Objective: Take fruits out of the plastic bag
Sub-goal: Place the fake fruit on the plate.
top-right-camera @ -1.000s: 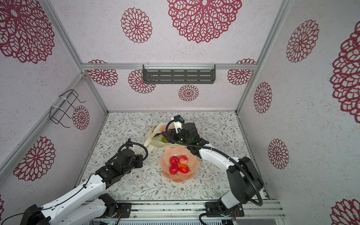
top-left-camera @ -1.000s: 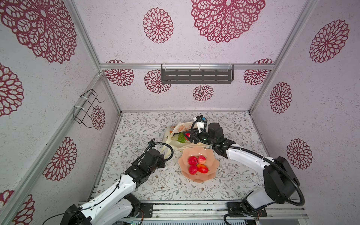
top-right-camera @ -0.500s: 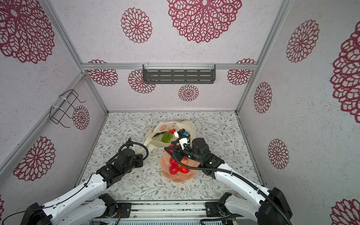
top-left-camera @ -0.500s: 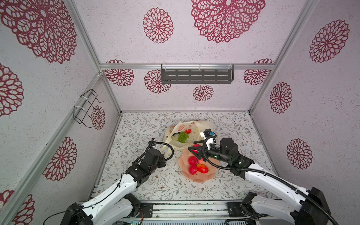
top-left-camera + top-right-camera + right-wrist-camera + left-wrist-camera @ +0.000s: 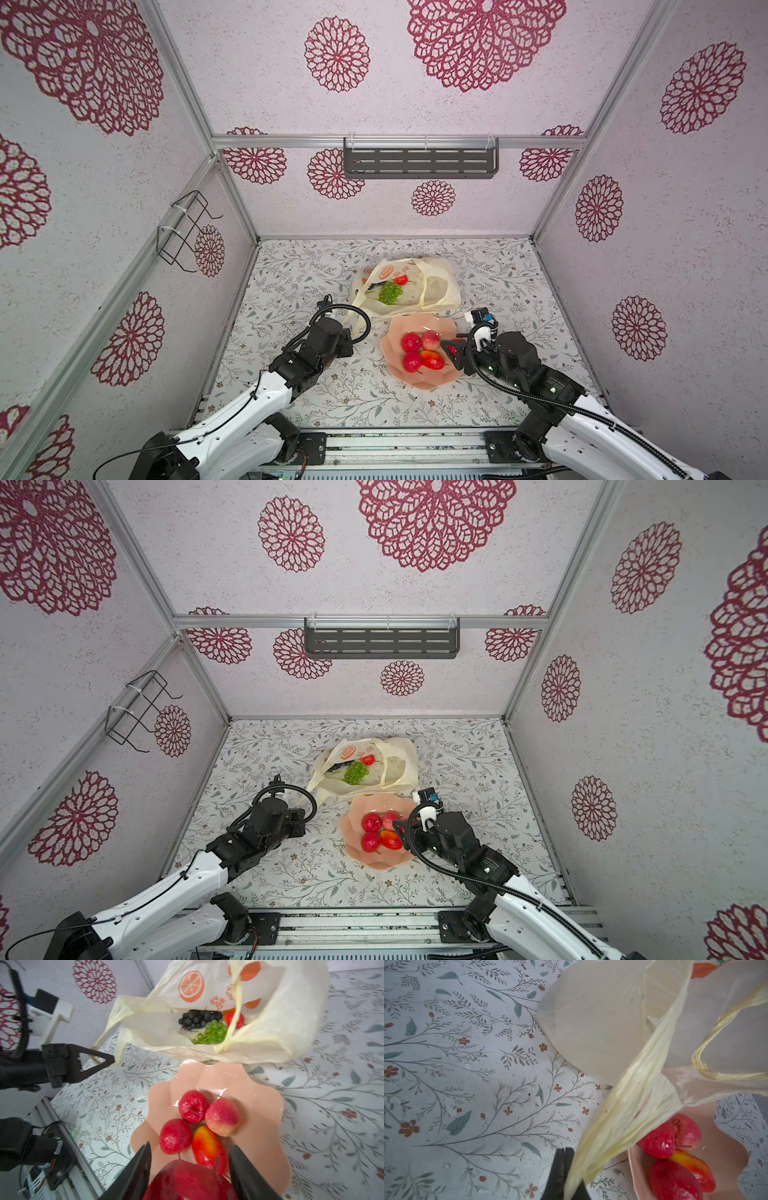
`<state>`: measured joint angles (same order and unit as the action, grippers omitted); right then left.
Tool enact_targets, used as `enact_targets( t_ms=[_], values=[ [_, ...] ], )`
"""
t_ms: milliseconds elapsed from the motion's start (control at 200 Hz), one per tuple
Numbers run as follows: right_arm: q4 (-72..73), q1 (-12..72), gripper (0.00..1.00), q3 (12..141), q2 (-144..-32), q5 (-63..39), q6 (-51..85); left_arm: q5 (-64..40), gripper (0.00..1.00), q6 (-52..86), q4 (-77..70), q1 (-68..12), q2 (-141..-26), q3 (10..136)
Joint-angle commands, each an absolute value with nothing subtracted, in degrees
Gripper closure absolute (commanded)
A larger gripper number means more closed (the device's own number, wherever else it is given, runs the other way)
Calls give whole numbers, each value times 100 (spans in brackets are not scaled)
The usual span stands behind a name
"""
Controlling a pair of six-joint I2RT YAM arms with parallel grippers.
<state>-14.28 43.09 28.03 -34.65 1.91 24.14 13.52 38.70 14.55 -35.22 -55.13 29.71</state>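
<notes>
Right end effector (image 5: 190, 1148) holds red fruit (image 5: 187, 1182) — floral tabletop (image 5: 316, 266), rosette-papered walls (image 5: 395, 216).

Bearings are read from above, with 12 toward the back wall. The bowl (image 5: 419, 384) sits mid-worktop (image 5: 291, 270); the plastic bag (image 5: 440, 270) lies at its 12 o'clock, touching the bowl's far rim; inside the bag one grape bunch (image 5: 390, 292) has the other grape bunch (image 5: 197, 1019) just beside it at 9 o'clock and the strawberry (image 5: 401, 279) at 1 o'clock. In the bowl three round fruits (image 5: 410, 341) and a mango (image 5: 432, 360) huddle together (mango at the cluster's 4 o'clock); a fifth fruit (image 5: 191, 1182) hangs over the bowl's 3 o'clock side within the right pincer (image 5: 190, 1147); the left pincer (image 5: 564, 1150), at the bowl's 9 o'clock, grips the bag's handle (image 5: 623, 1126); a shelf (image 5: 419, 162) hangs on the back wall.
</notes>
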Motion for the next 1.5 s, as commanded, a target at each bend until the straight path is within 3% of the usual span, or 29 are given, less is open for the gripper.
enact_targets(
  t_ms=[0, 480, 1081, 1496],
  values=[
    [-2028, 4333, 56, 2695, -3267, 1083, 2832, 1459, 100, 3775, 1189, -3541, -5617, 2892],
    [-1389, 4331, 52, 2509, -4254, 895, 2918, 1424, 100, 3767, 980, -3542, -5864, 2865],
    [-1020, 4332, 50, 2689, -4595, 1054, 2744, 1327, 100, 3718, 589, -3537, -6334, 2912],
    [-486, 4329, 42, 2962, -5621, 985, 2496, 1424, 100, 3762, 646, -3535, -6154, 2813]
  ],
)
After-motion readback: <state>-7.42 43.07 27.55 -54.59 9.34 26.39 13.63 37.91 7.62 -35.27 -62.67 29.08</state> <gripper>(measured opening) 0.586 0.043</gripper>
